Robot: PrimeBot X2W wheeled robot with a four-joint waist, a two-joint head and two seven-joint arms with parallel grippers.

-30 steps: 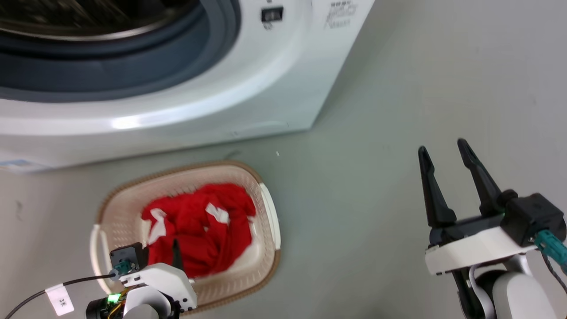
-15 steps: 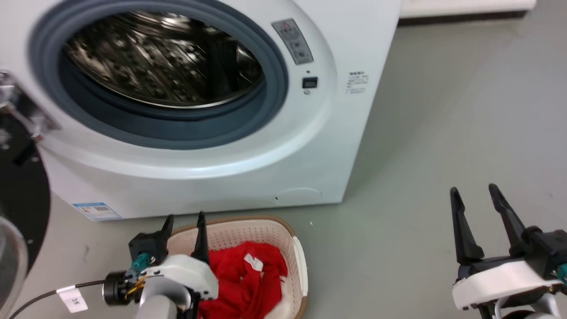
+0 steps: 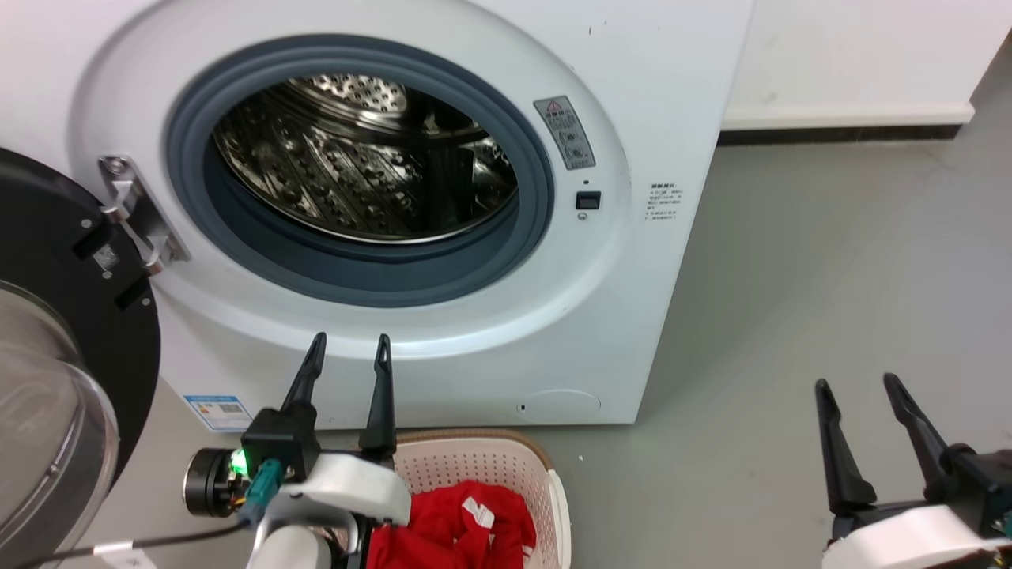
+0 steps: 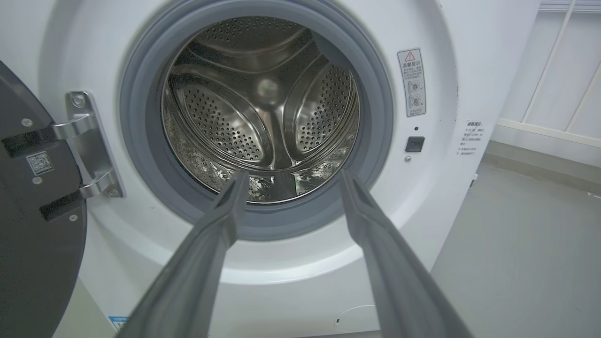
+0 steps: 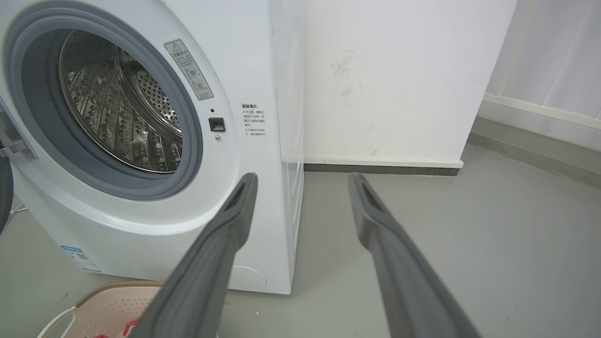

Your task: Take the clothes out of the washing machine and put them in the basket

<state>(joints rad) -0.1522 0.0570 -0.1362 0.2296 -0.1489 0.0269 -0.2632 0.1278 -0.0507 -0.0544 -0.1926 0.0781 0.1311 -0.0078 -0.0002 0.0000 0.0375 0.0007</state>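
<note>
While clothes (image 3: 462, 525) lie in basket (image 3: 478, 465), left gripper (image 3: 350, 348) gapes before washing machine (image 3: 640, 118).

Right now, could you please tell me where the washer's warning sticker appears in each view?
Head view: the warning sticker is upper centre on the washing machine, right of the grey porthole rim.
Left wrist view: the sticker is upper right, right of the rim.
Right wrist view: the sticker is upper left, right of the rim.
Shared landmark: the small black square just below it.
</note>
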